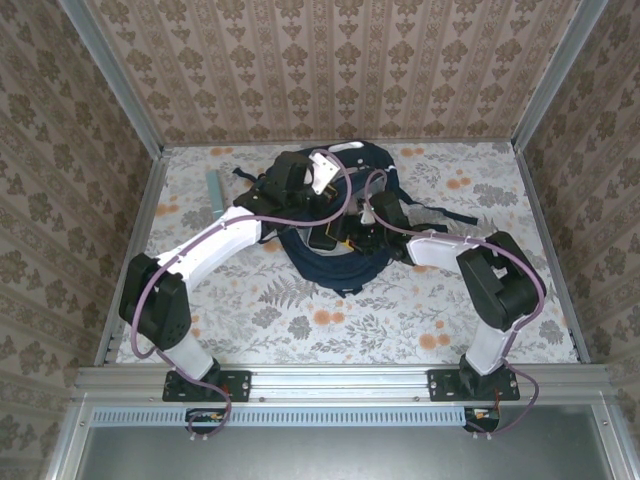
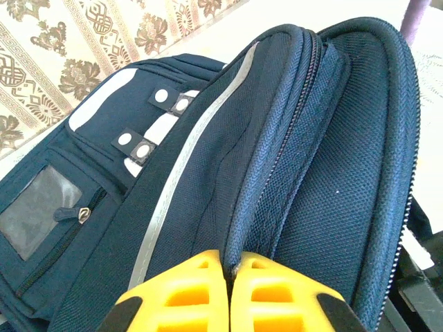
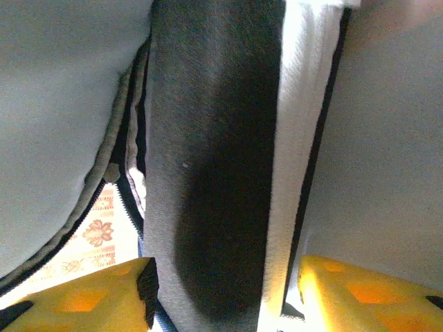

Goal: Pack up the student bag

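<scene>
- Found the student bag (image 1: 335, 262) lying mid-table on the floral table (image 1: 400, 320), toward twelve o'clock from the arm bases, main mouth unzipped.
- Saw the left gripper (image 2: 230, 266) closed tight on the bag's zipper rim (image 2: 242, 221), with cloth pinched between the yellow fingers at six o'clock of the wrist view.
- Saw the right gripper (image 3: 225, 294) down inside the mouth, jaws about half parted either side of a dark grey panel (image 3: 208, 173) with a white edge. Could not tell whether gripped or merely flanked.
- Judged the bag soft, floppy and light for its bulk: likely to sag shut, not fragile, woven cloth unlikely to slip.
- Judged the piped zipper rim the best hold, close by the opening, for spreading the mouth.
</scene>
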{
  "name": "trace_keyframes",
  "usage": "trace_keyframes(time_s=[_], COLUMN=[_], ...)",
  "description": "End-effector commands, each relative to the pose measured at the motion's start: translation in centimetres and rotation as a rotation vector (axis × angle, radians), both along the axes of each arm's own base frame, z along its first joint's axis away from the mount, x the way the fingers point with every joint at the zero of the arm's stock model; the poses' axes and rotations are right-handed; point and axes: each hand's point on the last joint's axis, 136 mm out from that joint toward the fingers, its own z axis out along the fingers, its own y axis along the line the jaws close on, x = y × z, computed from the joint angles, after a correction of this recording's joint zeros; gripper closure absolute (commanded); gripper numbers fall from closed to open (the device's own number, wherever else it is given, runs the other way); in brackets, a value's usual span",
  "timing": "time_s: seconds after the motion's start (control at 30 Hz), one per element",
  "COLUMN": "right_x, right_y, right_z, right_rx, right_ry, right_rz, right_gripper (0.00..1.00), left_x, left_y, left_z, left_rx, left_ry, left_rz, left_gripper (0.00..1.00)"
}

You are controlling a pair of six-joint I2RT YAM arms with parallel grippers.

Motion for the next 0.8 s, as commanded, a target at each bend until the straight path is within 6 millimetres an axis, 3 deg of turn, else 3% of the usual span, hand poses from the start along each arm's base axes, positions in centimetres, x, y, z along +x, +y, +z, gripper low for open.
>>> trace_keyframes(time_s=[0.0,0.17,0.37,0.63,0.77], right_x=[0.1,1.1,4.2,6.5,6.6], right_y=[-2.0,-4.1,-3.5,1.2,3.0], right_z=[2.4,2.7,2.0,2.9,3.5], right_rx=[-0.067,-0.116,-0.105,0.041,0.116], right_ry=[-0.08,-0.099,-0.103,-0.177,-0.181], right_rz=[-0.089,-0.218,-0.295,-0.191,-0.115], right_gripper=[0.42,0.51,0.6,0.68,0.71], left_x=[-0.2,-0.5,-0.7,-1.0,-0.9], left_y=[-0.6,-0.8,-0.6,-0.8,-0.9], left_z=[5.2,6.0,7.5,7.6,7.4], left_rx=[-0.146,-0.179,-0.224,-0.239,-0.241], left_ry=[-0.076,-0.089,-0.127,-0.115,-0.108], left_rz=[-0.014,-0.031,-0.026,-0.042,-0.042], left_gripper=[1.0,1.0,1.0,1.0,1.0])
